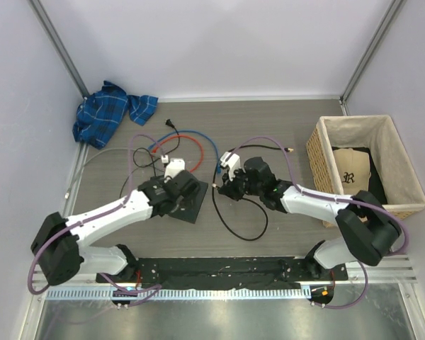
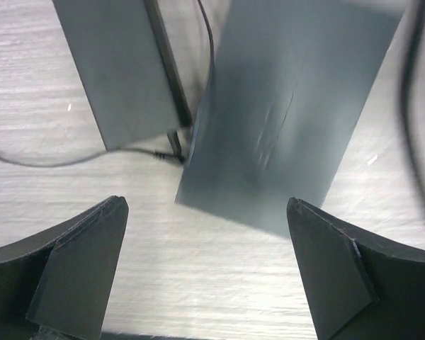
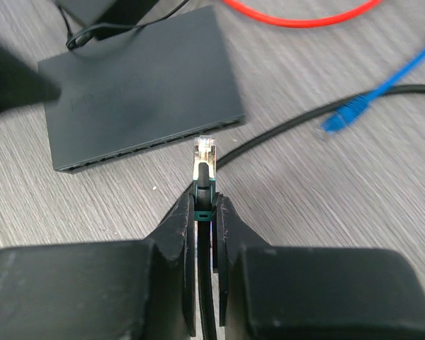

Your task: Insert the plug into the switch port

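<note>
One plug [image 3: 205, 157] sits pinched in the closed right hand [image 3: 204, 205], just short of the switch port [image 3: 149, 142] at upper left; the left hand [image 2: 205, 205] gapes wide, empty, above the switch [image 2: 283, 106].

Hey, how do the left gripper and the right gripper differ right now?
The left gripper is open with nothing between its fingers, while the right gripper is shut on the plug. The left gripper hovers above the switch, looking down at its flat top. The right gripper sits low beside the switch, aiming the plug at its port edge. Both have dark fingers and work close to the switch.
</note>
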